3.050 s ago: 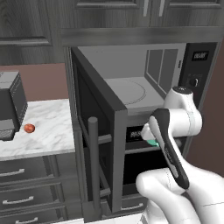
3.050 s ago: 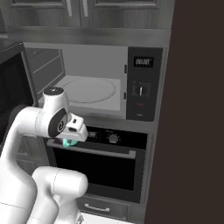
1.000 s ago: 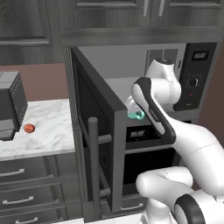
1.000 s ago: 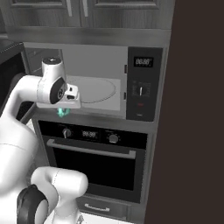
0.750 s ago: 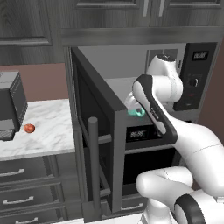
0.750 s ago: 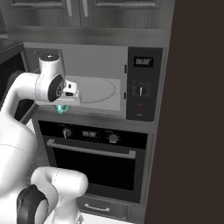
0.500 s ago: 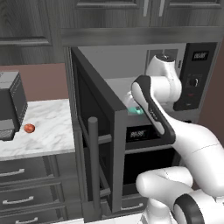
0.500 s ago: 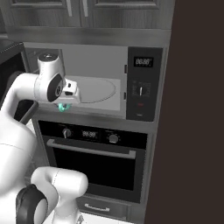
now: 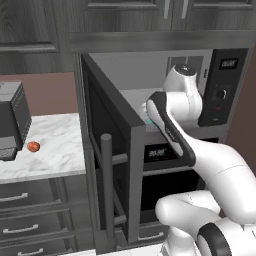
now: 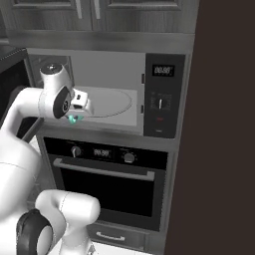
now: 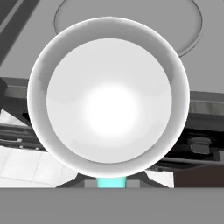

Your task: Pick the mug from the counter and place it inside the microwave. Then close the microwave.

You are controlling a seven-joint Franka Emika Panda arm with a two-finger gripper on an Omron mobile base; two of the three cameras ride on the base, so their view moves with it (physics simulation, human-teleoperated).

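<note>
Mug (image 11: 109,100) riding in our gripper (image 10: 75,117), jaws pinched narrow on it, hanging at the front lip of the open microwave (image 10: 107,102), not yet over the turntable (image 11: 131,13). We are judging the risks: cup clipping the cavity's lower edge if carried in too low; our arm brushing the swung-out door (image 9: 107,150); release short of the turntable letting it tip out onto the oven (image 10: 107,184) front
</note>
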